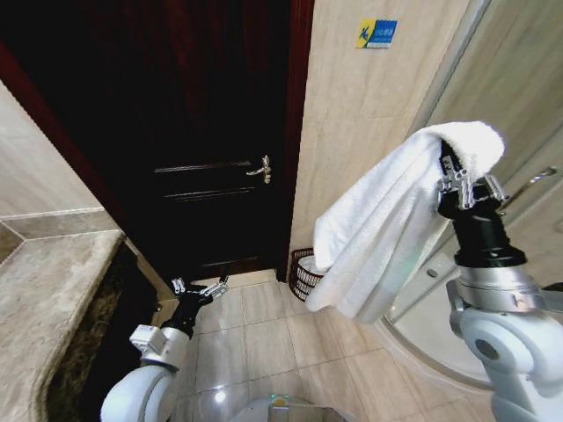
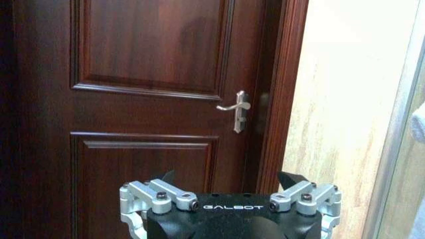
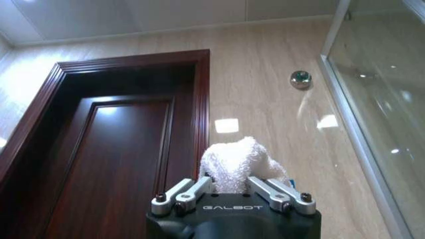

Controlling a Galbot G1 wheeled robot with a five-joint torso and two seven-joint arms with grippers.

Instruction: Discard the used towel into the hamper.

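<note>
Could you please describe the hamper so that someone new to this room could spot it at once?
Start at the dark wooden door and follow its frame down to the tiled floor. The hamper stands there against the beige wall, partly behind the white towel. It is the only dark open-weave wire basket there.

hamper (image 1: 303, 272): mostly hidden behind the towel (image 1: 378, 229) | right tool (image 1: 464, 186): fingertips buried in towel folds | worktop (image 1: 53, 299): cut by frame edge
</note>
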